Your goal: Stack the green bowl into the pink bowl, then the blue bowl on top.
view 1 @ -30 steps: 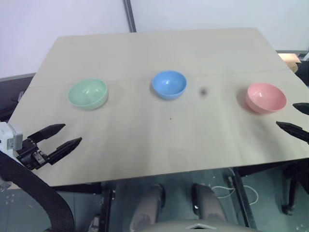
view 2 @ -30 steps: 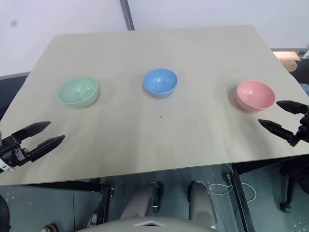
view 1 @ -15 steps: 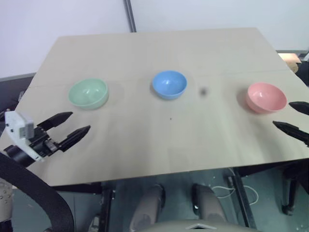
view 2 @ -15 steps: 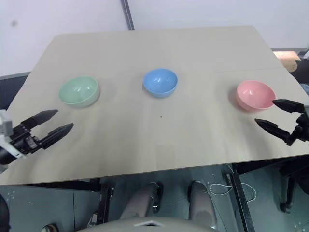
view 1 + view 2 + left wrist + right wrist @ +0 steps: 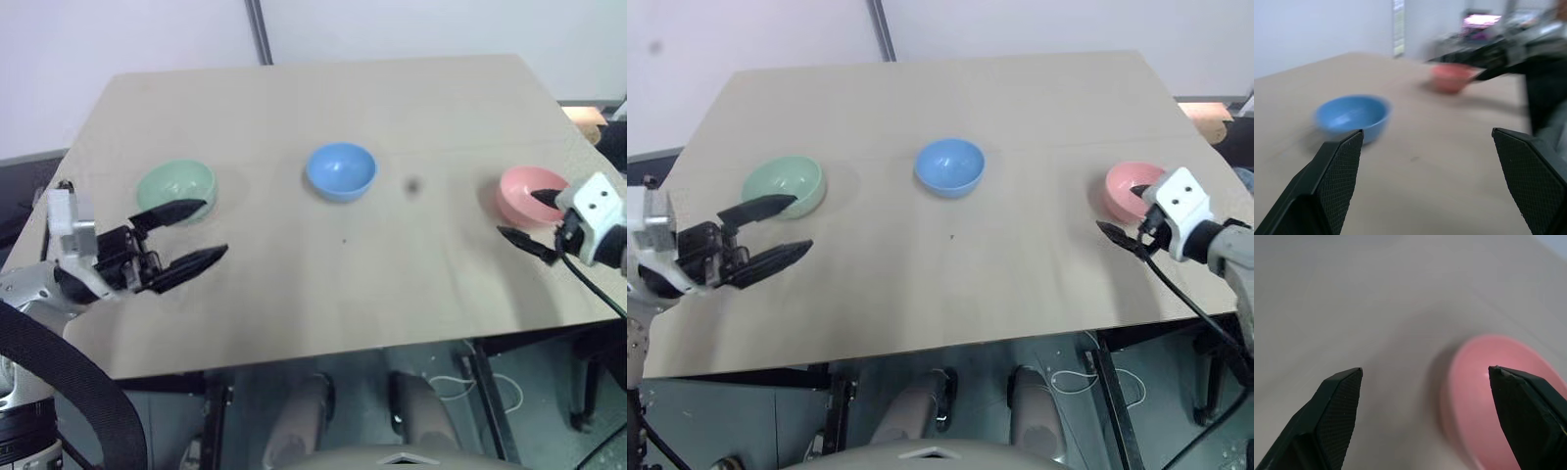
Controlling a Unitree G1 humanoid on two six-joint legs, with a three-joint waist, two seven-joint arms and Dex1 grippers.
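No brand, label or writing can be read on any bowl or on the worktop [image 5: 392, 284].

The three bowls stand in one row across the pale wooden worktop, each apart from the others with bare board between. The green bowl [image 5: 176, 189] sits toward my left, near the left edge. The blue bowl [image 5: 341, 171] is in the middle, with open surface all round it. The pink bowl [image 5: 529, 194] is far to my right, close to the right edge. All three stand upright and empty.

My left pincer [image 5: 188, 235] is open, its two black fingers spread wide, holding nothing. It hangs above the board just beside the green bowl; one fingertip overlaps the bowl's near rim as seen from my head, and I cannot tell if it touches. From my left wrist I look between the fingers toward the blue bowl [image 5: 1352, 116].

My right pincer [image 5: 1129, 211] is open too and empty. Its fingers straddle the near-left side of the pink bowl [image 5: 1498, 401], one above the bowl's inside, the other over the board beside it.

The broad front half of the worktop, down to its near edge, is bare.
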